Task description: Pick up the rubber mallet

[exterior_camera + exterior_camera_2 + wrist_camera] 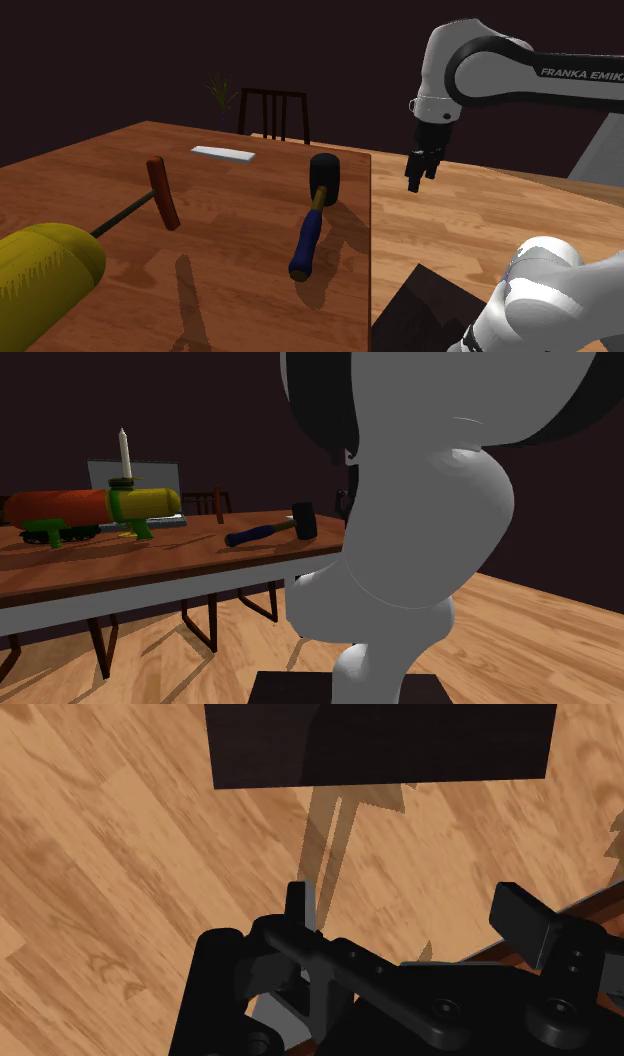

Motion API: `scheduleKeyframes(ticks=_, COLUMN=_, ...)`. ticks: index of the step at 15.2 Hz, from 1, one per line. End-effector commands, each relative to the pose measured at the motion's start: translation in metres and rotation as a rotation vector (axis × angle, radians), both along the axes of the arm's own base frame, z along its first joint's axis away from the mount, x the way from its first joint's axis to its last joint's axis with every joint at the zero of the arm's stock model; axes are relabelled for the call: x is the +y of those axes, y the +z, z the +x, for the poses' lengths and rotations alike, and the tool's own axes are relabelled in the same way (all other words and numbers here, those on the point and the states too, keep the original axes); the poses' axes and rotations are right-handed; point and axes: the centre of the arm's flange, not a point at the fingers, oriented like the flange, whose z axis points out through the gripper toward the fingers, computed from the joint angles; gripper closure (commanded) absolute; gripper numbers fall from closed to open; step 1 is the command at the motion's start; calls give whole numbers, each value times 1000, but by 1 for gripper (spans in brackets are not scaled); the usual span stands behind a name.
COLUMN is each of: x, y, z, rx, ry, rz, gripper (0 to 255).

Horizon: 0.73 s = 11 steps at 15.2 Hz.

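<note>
Well, blk-head mallet (315, 215) w/ blue grip, woodgrain table (230, 255), gripper (422, 182) spread.

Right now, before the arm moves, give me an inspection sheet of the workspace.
Surface: wooden table, tools lying flat on it.
Job's things: mallet, black head, blue handle, near the table edge on the arm's side, not held.
Clutter: second hammer; white slab; toy water gun; candle.
End effector: end effector open, over the wooden floor beside the table, holding nothing.
Cables: nothing seen.
Surroundings: chair and plant beyond the table, dark walls.
</note>
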Motion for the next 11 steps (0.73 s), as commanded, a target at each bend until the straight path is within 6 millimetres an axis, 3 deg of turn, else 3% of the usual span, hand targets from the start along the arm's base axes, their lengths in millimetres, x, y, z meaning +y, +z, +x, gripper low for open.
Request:
scheduleKeyframes(ticks=1, x=0, y=0, z=0, rx=0, ry=0, rz=0, gripper=0)
scheduleKeyframes(ticks=6, x=68, y=6, z=0, rx=-38, ry=-214, rz=-34, gripper=0)
scheduleKeyframes(ticks=11, x=135, y=10, z=15, rx=-76, ry=-427, rz=-67, gripper=0)
